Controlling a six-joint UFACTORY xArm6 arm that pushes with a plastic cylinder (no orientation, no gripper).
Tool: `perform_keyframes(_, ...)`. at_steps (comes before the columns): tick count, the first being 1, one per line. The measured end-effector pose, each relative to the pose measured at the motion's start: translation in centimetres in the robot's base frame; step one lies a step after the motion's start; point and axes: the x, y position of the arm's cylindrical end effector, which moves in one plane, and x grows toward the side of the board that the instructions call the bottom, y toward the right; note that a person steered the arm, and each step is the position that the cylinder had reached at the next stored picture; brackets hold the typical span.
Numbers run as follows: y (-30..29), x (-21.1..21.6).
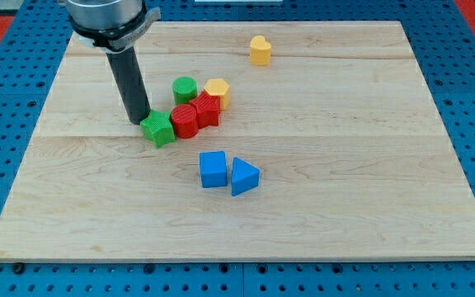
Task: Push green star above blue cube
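The green star [159,129] lies left of the board's middle, touching a red cylinder [185,120] on its right. The blue cube [213,169] sits below and to the right of the star, with a blue triangle [243,176] right beside it. My tip [139,120] rests on the board just at the star's upper left edge, touching or almost touching it. The dark rod rises from there to the view's top.
A red block [207,110], a green cylinder [185,88] and a yellow hexagonal block [217,91] cluster right of the star. A yellow heart block [260,49] stands near the view's top. The wooden board [369,165] lies on a blue pegboard.
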Motion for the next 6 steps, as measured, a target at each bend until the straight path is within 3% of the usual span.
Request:
perform_keyframes(3, -0.7, 5.4)
perform_keyframes(6, 2.1, 4.1)
